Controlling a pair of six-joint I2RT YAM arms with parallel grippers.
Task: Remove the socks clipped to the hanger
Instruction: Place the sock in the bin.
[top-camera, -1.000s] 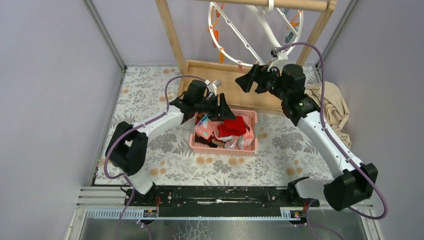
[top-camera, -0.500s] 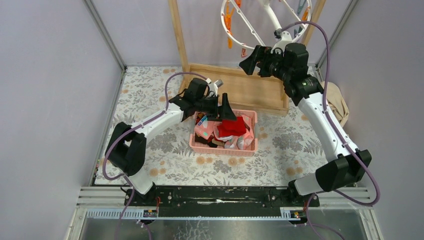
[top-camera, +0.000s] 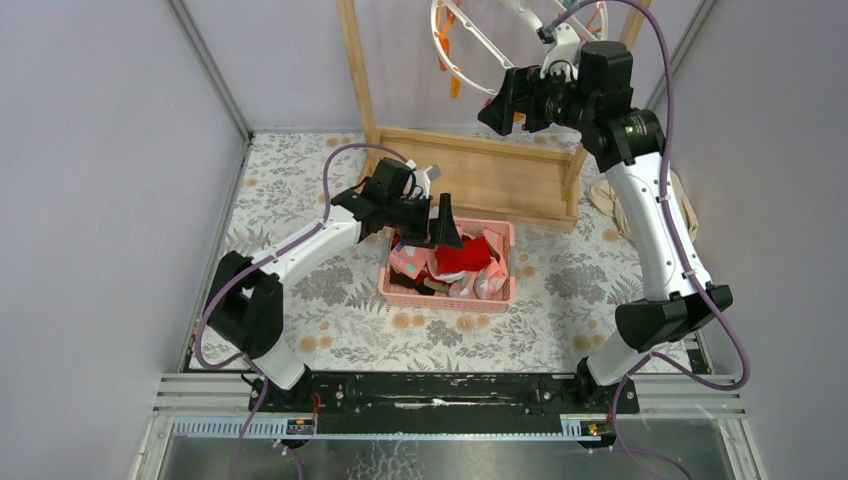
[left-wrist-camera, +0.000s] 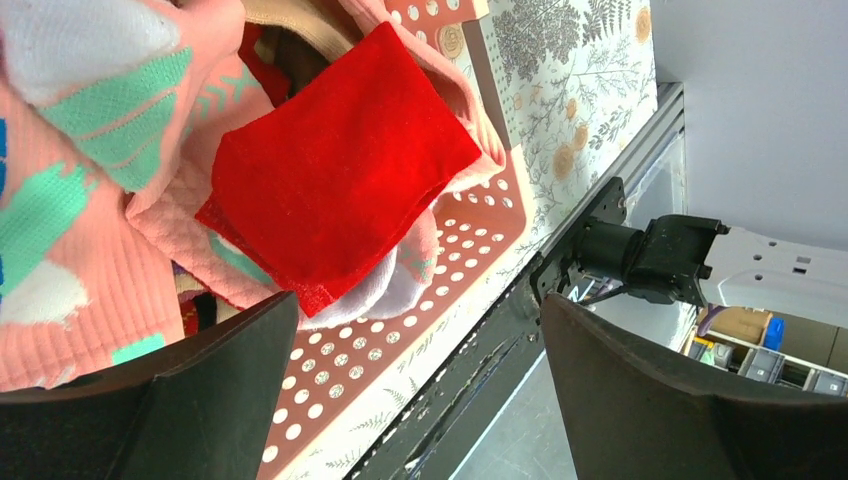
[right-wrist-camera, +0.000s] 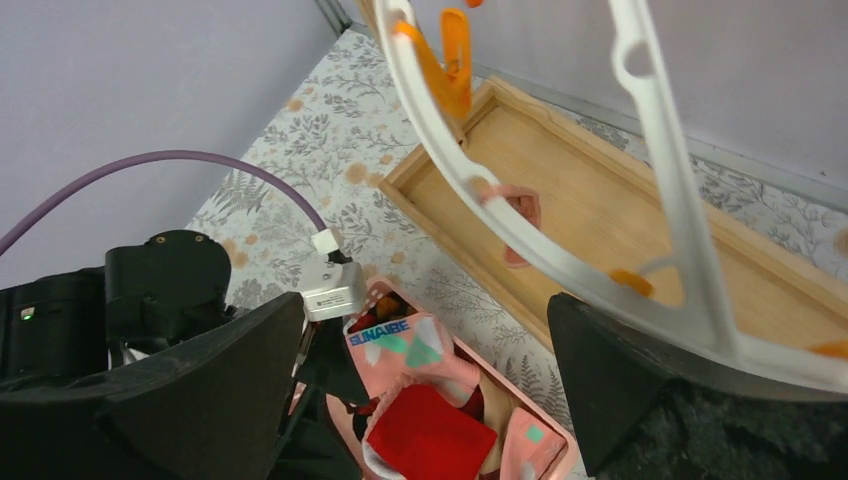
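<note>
Several socks lie heaped in the pink basket (top-camera: 448, 299), a red sock (top-camera: 463, 256) on top of pink patterned ones (left-wrist-camera: 80, 200). My left gripper (top-camera: 428, 232) hovers open over the basket's back middle, empty, the red sock (left-wrist-camera: 340, 160) lying loose beyond its fingers. The hanger (top-camera: 470, 40), a white ring with orange clips (right-wrist-camera: 455, 60) and a pink clip (right-wrist-camera: 520, 215), hangs tilted at the top. My right gripper (top-camera: 503, 105) is raised beside the ring (right-wrist-camera: 480, 200), open and empty. No sock shows on the visible part of the hanger.
The wooden frame's posts (top-camera: 356, 60) and its flat base tray (top-camera: 490, 175) stand behind the basket. A beige cloth (top-camera: 684, 205) lies at the right wall. Grey walls close in left and right, and the arms' black rail (top-camera: 440, 390) runs along the near edge.
My left gripper has opened wider over the basket, and the red sock stays where it lay. My right arm has risen toward the hanger, whose ring has swung.
</note>
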